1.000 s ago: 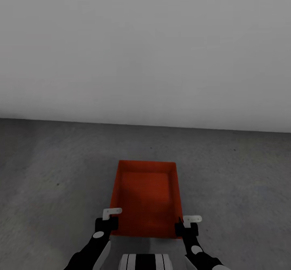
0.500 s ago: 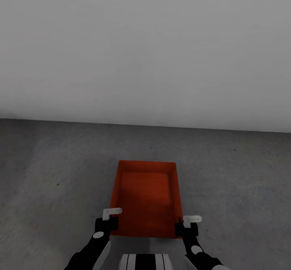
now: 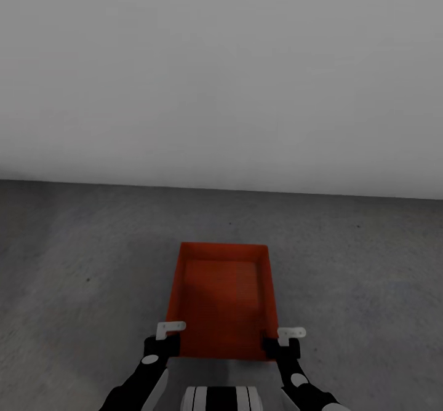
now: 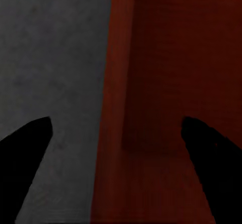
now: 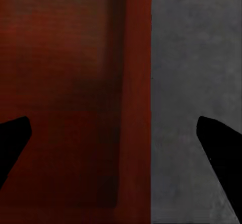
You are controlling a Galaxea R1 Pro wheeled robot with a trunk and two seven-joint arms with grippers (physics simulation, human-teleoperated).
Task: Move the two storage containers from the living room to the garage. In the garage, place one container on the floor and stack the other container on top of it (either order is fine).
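- Garage stage of the job, judging by the mottled dark grey floor [image 3: 92, 263] and the plain white wall [image 3: 221, 72] running across at 12 o'clock.
- One red-orange storage container [image 3: 221, 294] counted, sitting just ahead of the robot at 6 o'clock in the head view, open side up, nothing inside; a second container not counted here.
- Cannot tell for certain whether its base rests on the floor or hangs just above; a soft shadow close around it suggests down or nearly down.
- Two grippers counted, one at each near corner of the container.
- Left gripper [image 3: 165, 337] at roughly 7 o'clock: fingers spread wide in the left wrist view, straddling the container's left wall [image 4: 113, 108] with grey floor to one side and red interior to the other; no pinch on the wall to be seen.
- Right gripper [image 3: 283, 343] at roughly 5 o'clock: likewise splayed wide in the right wrist view across the right wall [image 5: 136, 108], pressing on nothing.
- Step in hand, as a judgement: setting down or letting go of one container, apparently the lower one of the stack.
- Next move, as a judgement: lifting both grippers straight up clear of the walls without dragging them, backing the base away, then going for the other container to stack on this one.
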